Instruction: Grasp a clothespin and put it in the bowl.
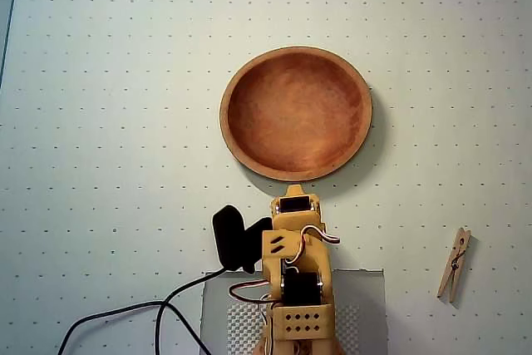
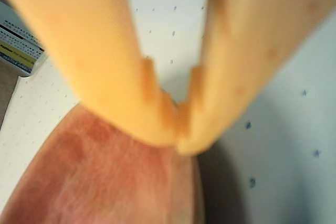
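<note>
The desk (image 1: 100, 122) is a flat pale sheet printed with a regular grid of small dots, matte and smooth-looking. On it the bowl (image 1: 296, 114) is round, shallow and wooden, reddish-brown inside with a lighter rim; it looks stiff and solid, and it lies empty just beyond the arm (image 1: 296, 280) in the overhead view. The arm is hard yellow plastic with black motors and looped wires, folded over its grey base.

In the wrist view the pincer (image 2: 178, 139) hangs over the bowl's near rim (image 2: 105, 182), its two yellow fingers meeting at the tips with nothing between them.

The clothespin (image 1: 454, 265) lies flat on the desk, well apart from the bowl and to the right of the arm in the overhead view, untouched. It is pale wood, two slim prongs joined by a metal spring at the middle. It should be very light, rigid and not fragile, though smooth wood may slide or pivot under a loose pinch. The best hold is probably across both prongs near the spring, squeezing their flat sides.
</note>
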